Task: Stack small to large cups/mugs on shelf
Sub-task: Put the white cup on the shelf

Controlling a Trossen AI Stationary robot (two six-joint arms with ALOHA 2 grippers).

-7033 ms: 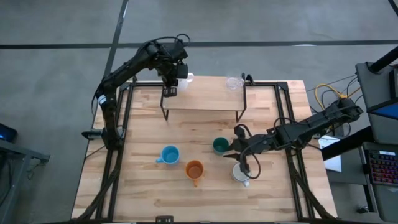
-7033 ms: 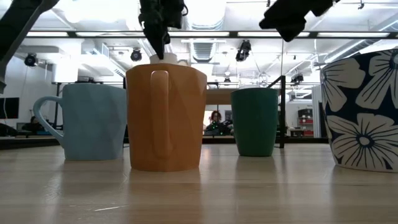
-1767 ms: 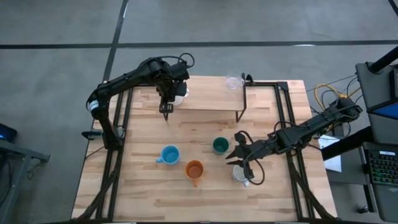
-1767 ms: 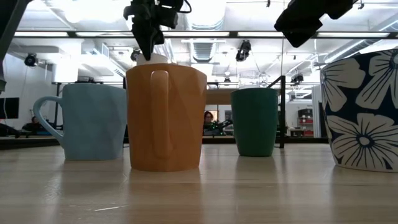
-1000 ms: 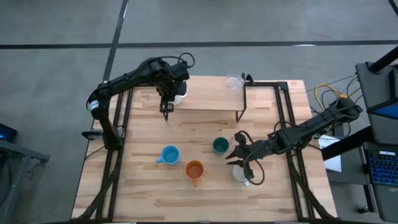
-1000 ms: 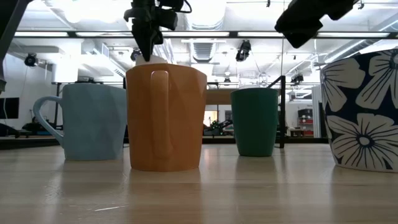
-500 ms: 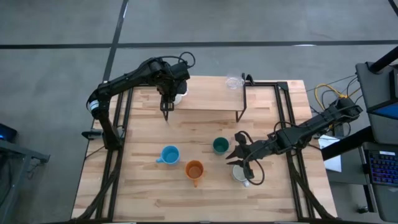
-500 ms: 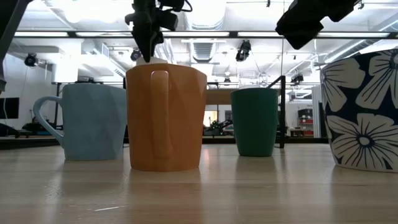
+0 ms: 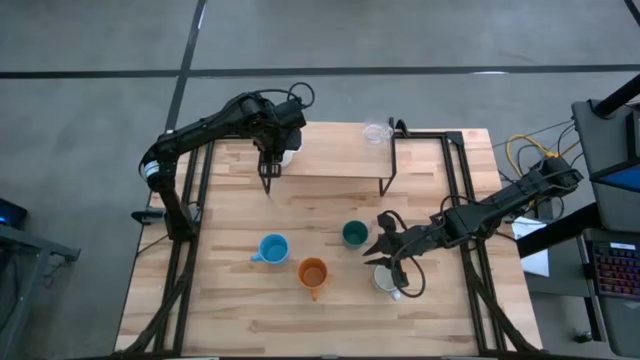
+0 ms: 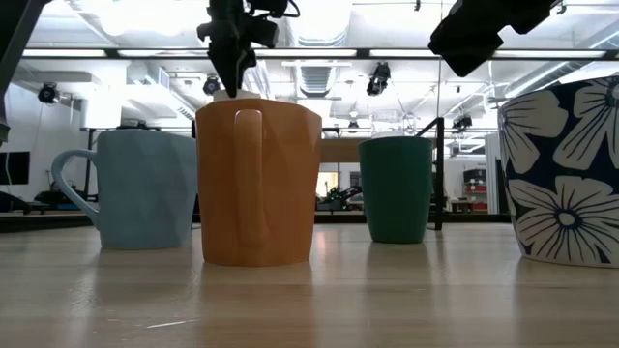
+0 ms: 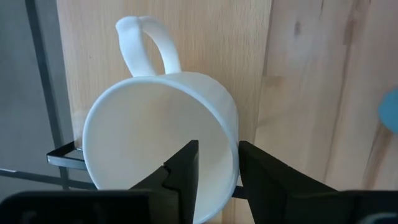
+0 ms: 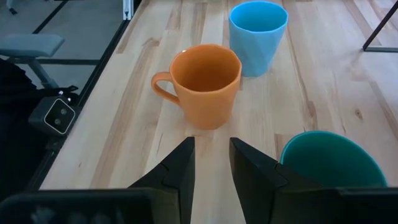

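My left gripper [image 9: 268, 170] is part open at the white mug [image 9: 289, 155] at the left end of the shelf [image 9: 330, 163], a light-wood board on black legs. In the left wrist view the mug [image 11: 149, 124] is seen from above, over the board [image 11: 211, 37]. My right gripper [image 9: 383, 245] is open and empty above the table, between the teal cup [image 9: 354, 234] and the flower-patterned mug [image 9: 388, 281]. The light blue mug [image 9: 272, 248] and the orange mug [image 9: 313, 272] stand on the table. A tiny clear glass [image 9: 377, 131] stands on the shelf. My left gripper is at the white mug's rim wall [image 11: 234, 163], about a quarter turn round from the handle [image 11: 146, 43]. One finger [image 11: 186, 168] is inside the mug and one [image 11: 261, 174] outside. The fingers point down from above. The mug is upright; I cannot tell if its base is on the board.
The four mugs stand close together at the near middle of the table [image 9: 230, 310]. In the low view the orange mug [image 10: 258, 184] hides most of the shelf. Black frame rails [image 9: 455, 180] run along the table's sides.
My left gripper has gone a little down with the white mug at the shelf's left end; less of the mug shows above the orange mug in the low view.
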